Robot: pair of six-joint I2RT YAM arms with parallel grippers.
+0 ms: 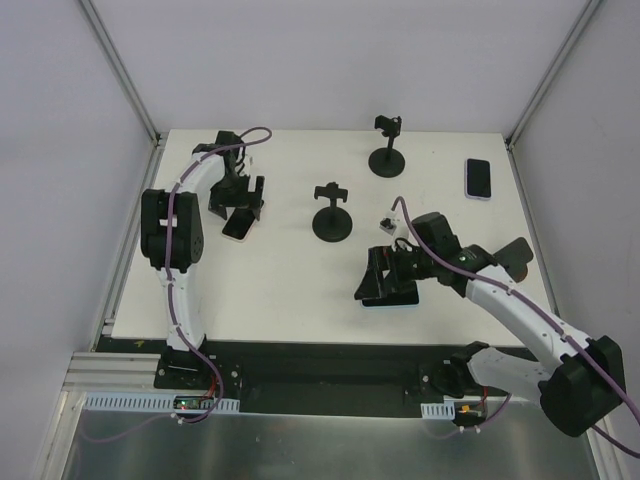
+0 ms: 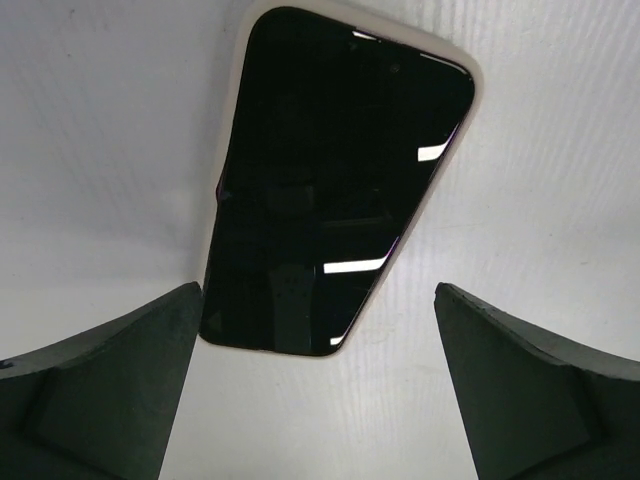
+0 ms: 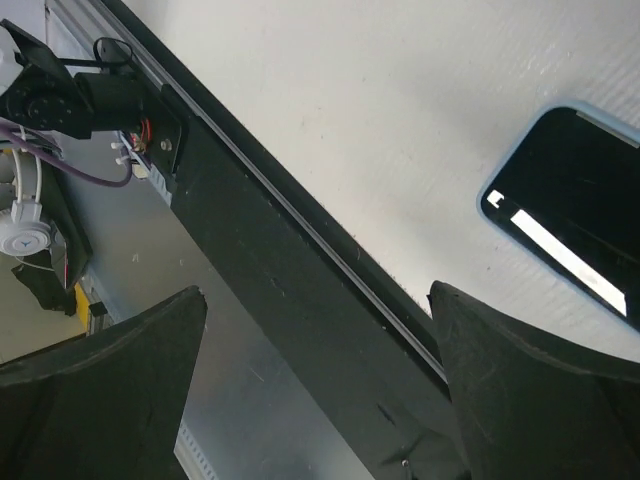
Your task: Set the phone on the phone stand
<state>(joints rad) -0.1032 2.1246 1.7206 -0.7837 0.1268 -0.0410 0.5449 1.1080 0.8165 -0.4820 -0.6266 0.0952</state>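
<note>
White desk (image 1: 270, 295) lies open at lower left; left hand (image 1: 240, 207) gapes over a phone (image 1: 238, 227), right hand (image 1: 385, 286) spread near the front edge.

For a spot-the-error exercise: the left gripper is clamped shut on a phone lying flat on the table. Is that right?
Not quite. The left gripper is open, not shut: the left wrist view shows its fingers spread wide over the phone, which lies flat on the table.
</note>
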